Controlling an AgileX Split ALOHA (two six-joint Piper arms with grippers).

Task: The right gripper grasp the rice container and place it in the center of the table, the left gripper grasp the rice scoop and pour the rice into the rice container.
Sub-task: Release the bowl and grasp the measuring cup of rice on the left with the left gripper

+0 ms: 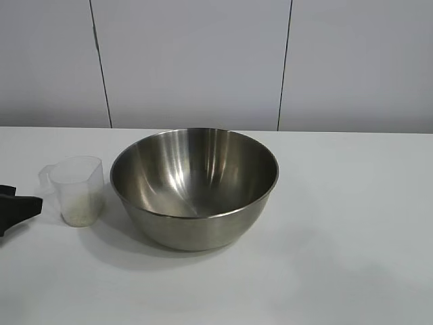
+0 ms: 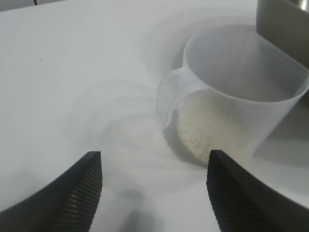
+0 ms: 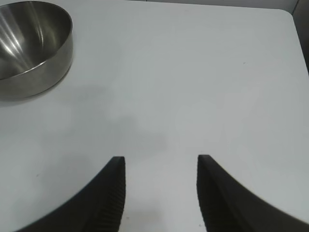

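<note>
The table (image 1: pixel 352 257) carries the rice container (image 1: pixel 194 186) at centre, ready to receive rice. The rice scoop (image 1: pixel 78 189) stands upright just left of it, holding rice (image 2: pixel 203 128). The left gripper (image 2: pixel 154 188) faces the scoop, fingers spread wide, empty. The right gripper (image 3: pixel 161 188) idles well right, part-open, empty

Behind the bench we see only a pale grey wall (image 1: pixel 196 61) of flat panels running the whole width of the exterior view. Two thin dark vertical seams (image 1: pixel 100 64) divide it, one far beyond the left claw's side and one (image 1: pixel 284 64) further right. Along its foot we see the wall meeting the bench's far edge.
</note>
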